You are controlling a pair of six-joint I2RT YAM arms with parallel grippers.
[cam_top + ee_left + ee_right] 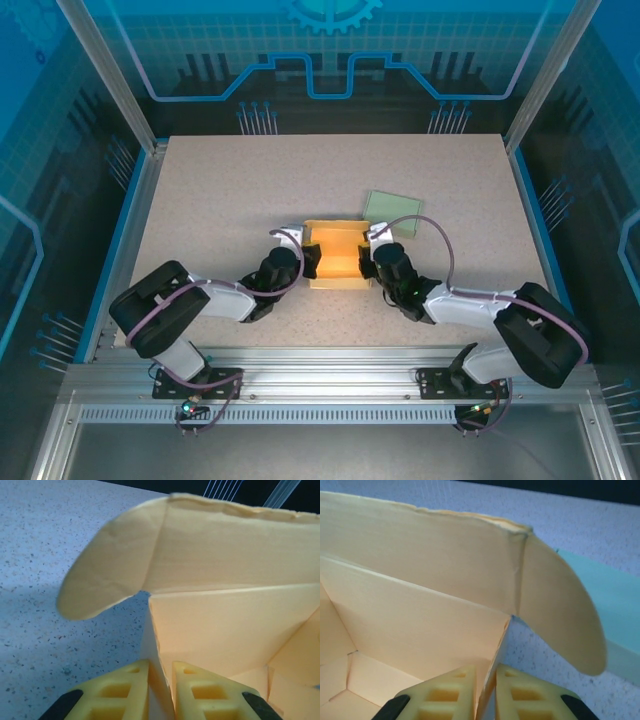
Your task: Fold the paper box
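L jaws narrow, pinching box (225, 630) left wall; R jaws same, right wall.

No legible txt, nos. or brand marks anywhere. Yellow paper box (335, 268) is plain, pale green closed box (393, 210) blank, speckled beige surface (220, 200) unmarked. Only sign-like mark: light-blue gear-shaped graphic (333, 12) on the back panel, w/o lettering.
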